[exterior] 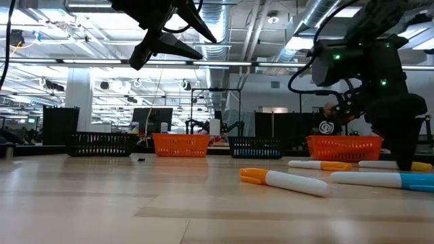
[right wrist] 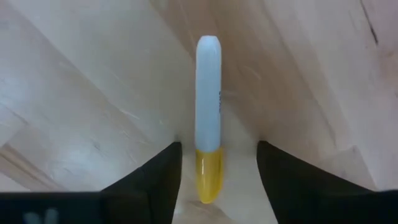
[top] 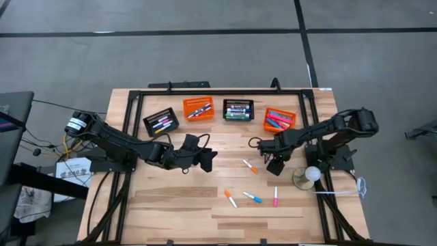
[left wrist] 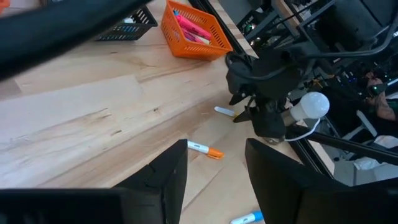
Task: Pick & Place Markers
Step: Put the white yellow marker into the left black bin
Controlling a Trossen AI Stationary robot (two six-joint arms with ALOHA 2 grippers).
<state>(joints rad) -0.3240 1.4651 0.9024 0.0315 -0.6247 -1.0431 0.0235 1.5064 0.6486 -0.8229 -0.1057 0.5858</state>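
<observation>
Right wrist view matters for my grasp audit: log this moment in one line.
right gripper: open, straddling yellow-capped marker on table | left gripper: open, empty, raised mid-table

An industrial lab: exposed ceiling ducts [exterior: 271, 17], strip lights, monitors [exterior: 150, 120] beyond the workbench [exterior: 102, 196].

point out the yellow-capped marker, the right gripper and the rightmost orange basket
yellow-capped marker [right wrist: 208, 93]: right wrist view, white barrel
right gripper [right wrist: 217, 168]: right wrist view, between fingertips
rightmost orange basket [top: 267, 126]: high view, rim
</observation>
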